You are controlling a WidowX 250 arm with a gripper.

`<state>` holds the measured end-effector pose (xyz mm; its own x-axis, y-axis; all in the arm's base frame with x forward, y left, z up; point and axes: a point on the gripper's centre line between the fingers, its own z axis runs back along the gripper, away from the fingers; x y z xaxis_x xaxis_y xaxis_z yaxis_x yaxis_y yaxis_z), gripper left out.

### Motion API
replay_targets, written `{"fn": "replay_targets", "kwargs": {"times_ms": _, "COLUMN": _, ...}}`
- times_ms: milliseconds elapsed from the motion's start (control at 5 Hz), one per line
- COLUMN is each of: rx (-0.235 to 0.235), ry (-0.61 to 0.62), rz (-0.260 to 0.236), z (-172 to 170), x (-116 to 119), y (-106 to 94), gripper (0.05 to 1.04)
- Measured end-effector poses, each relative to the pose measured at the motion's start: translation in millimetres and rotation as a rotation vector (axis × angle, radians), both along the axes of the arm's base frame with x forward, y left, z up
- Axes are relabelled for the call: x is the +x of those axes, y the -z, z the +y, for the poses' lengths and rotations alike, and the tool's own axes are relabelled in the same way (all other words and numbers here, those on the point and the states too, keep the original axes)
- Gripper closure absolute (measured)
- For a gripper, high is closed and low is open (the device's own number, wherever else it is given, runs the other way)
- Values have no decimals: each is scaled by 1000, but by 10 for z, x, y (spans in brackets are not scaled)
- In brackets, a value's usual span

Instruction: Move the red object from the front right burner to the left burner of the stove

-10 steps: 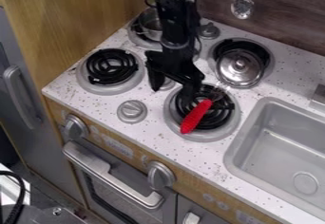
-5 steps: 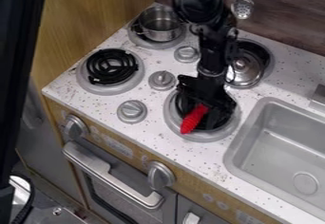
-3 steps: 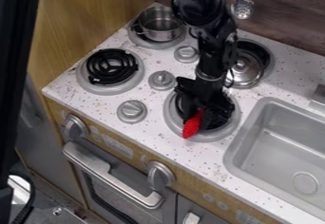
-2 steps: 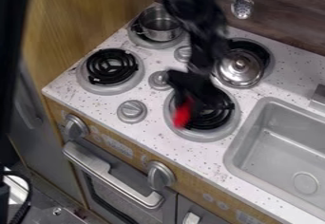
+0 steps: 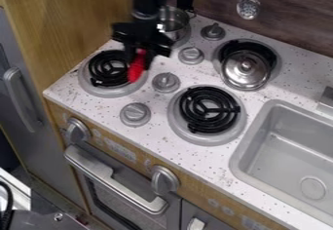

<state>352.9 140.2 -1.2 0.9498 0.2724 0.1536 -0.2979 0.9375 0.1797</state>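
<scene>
Well, my gripper [image 5: 138, 59] has the red handle [image 5: 137, 70] clenched over the three o'clock side of the left coil burner [image 5: 99, 75]. From it, a knob [image 5: 166, 82] sits at four o'clock, the metal pot [image 5: 174, 25] at one, the silver lid [image 5: 244, 70] farther out at three.

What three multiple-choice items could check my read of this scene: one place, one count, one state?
1. Where is the metal lid?
A) In the sink
B) On the rightmost burner
C) On the leftmost burner

2. How many knobs stand on the countertop?
A) Two
B) Three
C) Four

3. What is the state of the gripper?
A) Holding a red handle
B) Holding the lid
C) Empty

1 B: the lid covers part of that burner's dark center.
2 C: four gray knobs stand among the burners.
3 A: the red handle hangs between its fingers.
</scene>
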Motion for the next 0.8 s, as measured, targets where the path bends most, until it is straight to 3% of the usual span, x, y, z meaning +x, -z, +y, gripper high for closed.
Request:
{"fn": "replay_targets", "kwargs": {"times_ms": 200, "rx": -24, "ry": -10, "rz": 36, "z": 462, "x": -104, "y": 189, "gripper": 691}}
{"fn": "replay_targets", "kwargs": {"times_ms": 400, "rx": 2, "ry": -3, "rz": 105, "z": 614, "x": -188, "y": 272, "gripper": 691}}
{"fn": "replay_targets", "kwargs": {"times_ms": 600, "rx": -30, "ry": -17, "rz": 129, "z": 593, "x": -186, "y": 464, "gripper": 632}}
{"fn": "replay_targets", "kwargs": {"times_ms": 800, "rx": -33, "ry": -15, "rz": 116, "z": 603, "x": -136, "y": 440, "gripper": 322}}
